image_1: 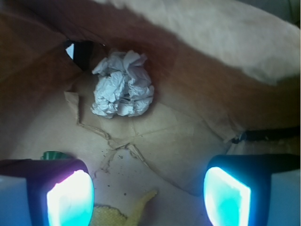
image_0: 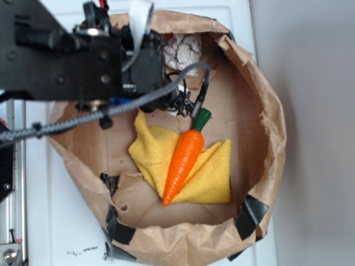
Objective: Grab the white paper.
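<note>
Where the brown paper bag (image_0: pixel 272 127) has its walls rolled down into a shallow basin, the white paper (image_0: pixel 182 50), a crumpled lumpy wad, rests on the bag floor against the far wall. Wrist view: the same wad (image_1: pixel 123 92) lies ahead of the gripper (image_1: pixel 148 193), centred between the two fingers (image_1: pixel 70 197) but well apart from them; the jaws stand wide open with nothing between them. Exterior view: the black arm (image_0: pixel 66 55) enters from the left and covers the far-left part of the bag, its cable (image_0: pixel 138 97) trailing across. An orange toy carrot (image_0: pixel 184 163) with a green top lies diagonally on a folded yellow cloth (image_0: pixel 213 177) in the middle of the bag, nearer than the wad. Black tape (image_0: pixel 252 213) patches the near rim.
</note>
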